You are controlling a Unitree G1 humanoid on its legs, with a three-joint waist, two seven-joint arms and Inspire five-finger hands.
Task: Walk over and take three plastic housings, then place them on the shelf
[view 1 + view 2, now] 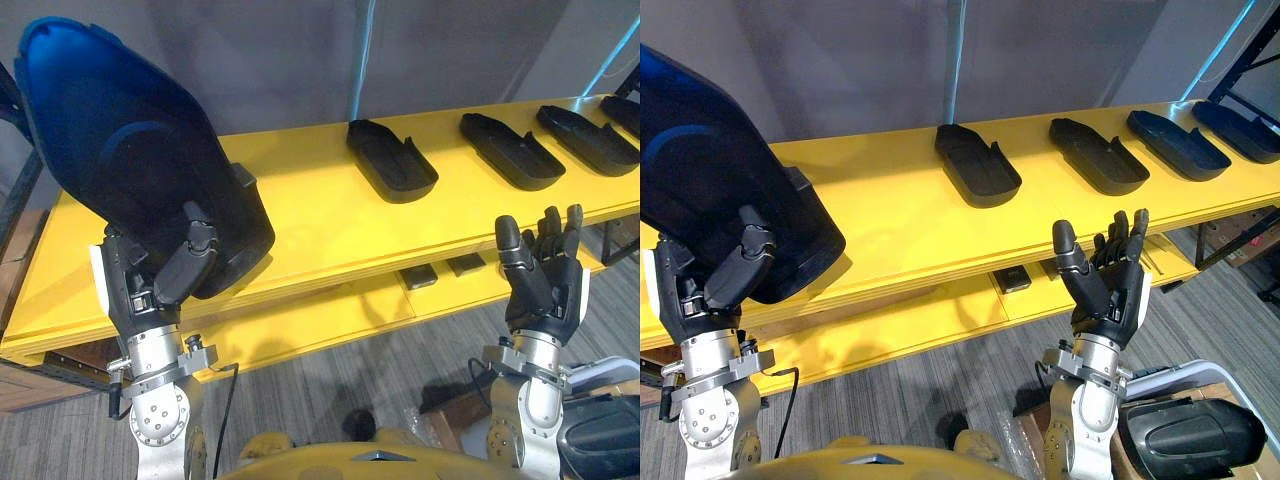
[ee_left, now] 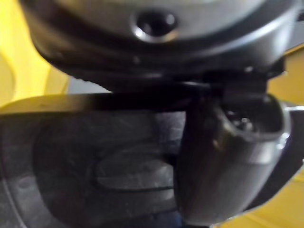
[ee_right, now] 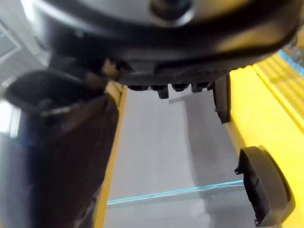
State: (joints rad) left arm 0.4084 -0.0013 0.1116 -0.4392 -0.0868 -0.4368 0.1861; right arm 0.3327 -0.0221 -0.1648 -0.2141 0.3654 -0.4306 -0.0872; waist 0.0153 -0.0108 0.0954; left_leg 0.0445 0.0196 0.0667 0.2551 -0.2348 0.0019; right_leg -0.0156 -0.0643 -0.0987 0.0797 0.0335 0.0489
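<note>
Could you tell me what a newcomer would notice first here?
The large dark housing gripped in the left hand above the left end of the yellow shelf stands out first. Then four more housings in a row further right on it, and the open right hand before its front edge.

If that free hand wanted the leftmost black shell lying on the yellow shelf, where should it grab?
Probably its near rim, coming from the front of the shelf: the shell lies hollow side up, so the thin raised wall suits a pinch by the open right robot hand.
</note>
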